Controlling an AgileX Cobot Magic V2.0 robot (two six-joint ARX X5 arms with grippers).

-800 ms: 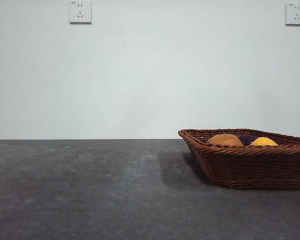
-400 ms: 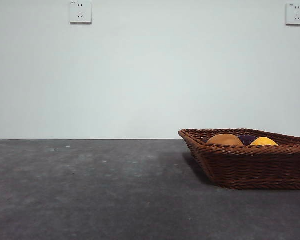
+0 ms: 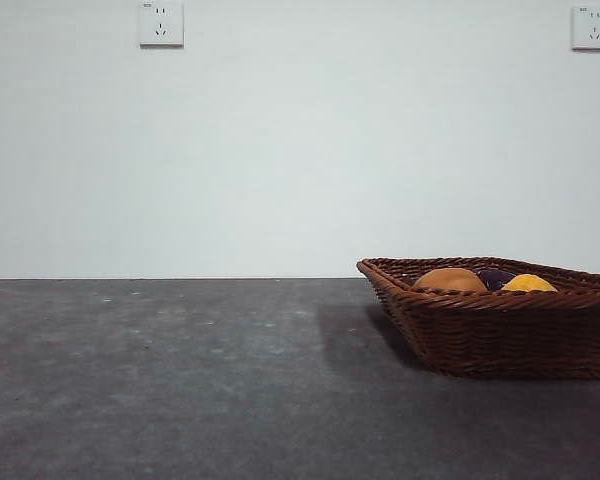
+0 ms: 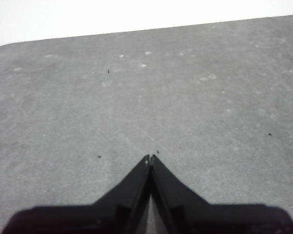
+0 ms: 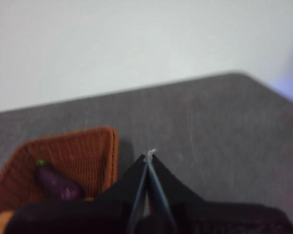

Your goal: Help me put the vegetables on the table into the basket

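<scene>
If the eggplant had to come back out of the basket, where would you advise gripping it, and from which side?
Probably from above, across the purple body of the eggplant, not the thin green stem. It lies on its side in the basket, whose flared walls block a level approach, and the potato-like vegetable lies close beside it. Close the claw across its short width; the right claw is nearest.
</scene>
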